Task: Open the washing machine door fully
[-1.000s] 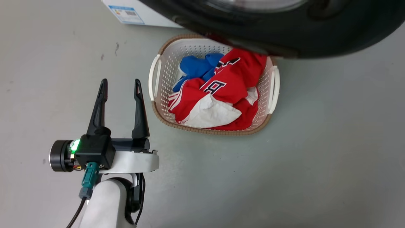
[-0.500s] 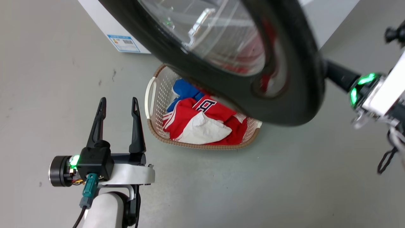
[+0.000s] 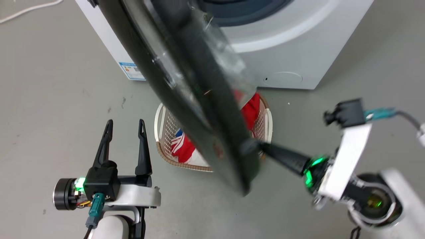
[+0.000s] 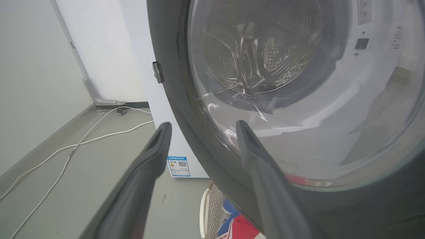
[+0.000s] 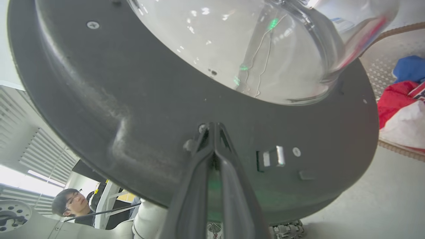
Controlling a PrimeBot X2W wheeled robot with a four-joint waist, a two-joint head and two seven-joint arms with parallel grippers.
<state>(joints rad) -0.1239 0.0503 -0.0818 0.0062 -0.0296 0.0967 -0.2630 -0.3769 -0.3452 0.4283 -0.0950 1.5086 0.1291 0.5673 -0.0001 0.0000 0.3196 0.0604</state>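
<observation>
The washer (image 3: 298, 56) stands at the far side of the floor (image 3: 49, 83). Its door (image 3: 186, 109) is hinged on the washer's left edge. It stands swung out about square to the front, edge-on in the head view and hanging over the basket (image 3: 165, 131) of clothes (image 3: 181, 146). By my reading it is about half open, with the rest of the arc running leftward.

The right end effector (image 3: 257, 145) has its fingers pressed together, tips against the door's dark inner rim beside the latch slot (image 5: 270, 158). It is pushing, not clamping. The left end effector (image 3: 125, 122) hovers with fingers apart above the floor just left of the basket, facing the door's outer glass.

Two risks follow. The glossy rim gives the closed tips little purchase, so they may skid off as the angle changes and leave the door short of fully open. The left end effector also looks to lie in the door's path, and a continued swing could strike it.
</observation>
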